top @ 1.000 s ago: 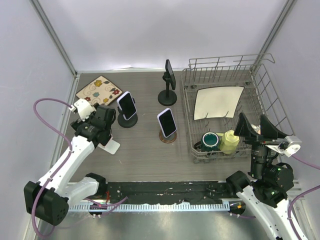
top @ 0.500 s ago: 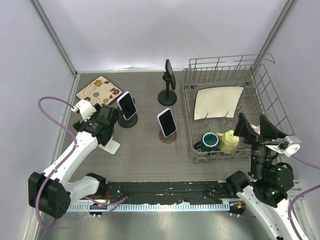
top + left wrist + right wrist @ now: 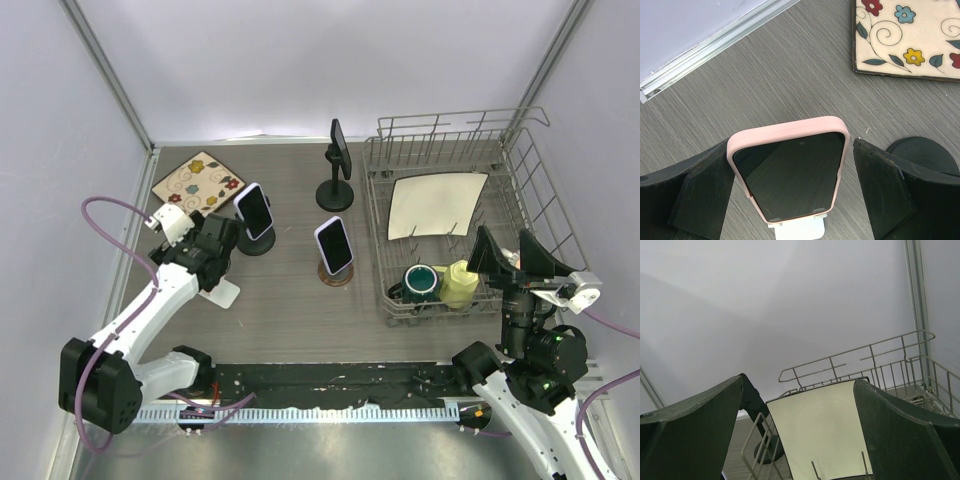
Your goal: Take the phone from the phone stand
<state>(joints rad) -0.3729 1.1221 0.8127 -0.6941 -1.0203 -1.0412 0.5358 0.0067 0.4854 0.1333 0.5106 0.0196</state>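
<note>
a: where's the phone?

b: the pink-cased phone [image 3: 790, 170] leans on its white stand [image 3: 795, 231], screen dark and facing up. in the top view the stand sits on the left side of the table [image 3: 290, 310], mostly hidden under the left arm.

a: and the left gripper [image 3: 791, 145]?

b: spread wide, one dark finger [image 3: 695, 200] on each side of the phone. a thin gap shows on the right side, so it isn't clamping anything. whether the pads brush the case lower down, i can't tell.

a: anything close by?

b: a round black base [image 3: 925, 155] just beside the right-hand finger, and a flowered tile [image 3: 910, 37] further back, near the wall.

a: the right gripper [image 3: 515, 255]?

b: raised at the near right corner, well apart from the phone, fingers parted and holding nothing. its camera looks at the wire dish rack [image 3: 520, 150] with a white plate [image 3: 435, 205] standing in it.

a: other phones?

b: two more, on a black stand [image 3: 255, 243] and a brown one [image 3: 336, 275], toward the middle of the table
</note>
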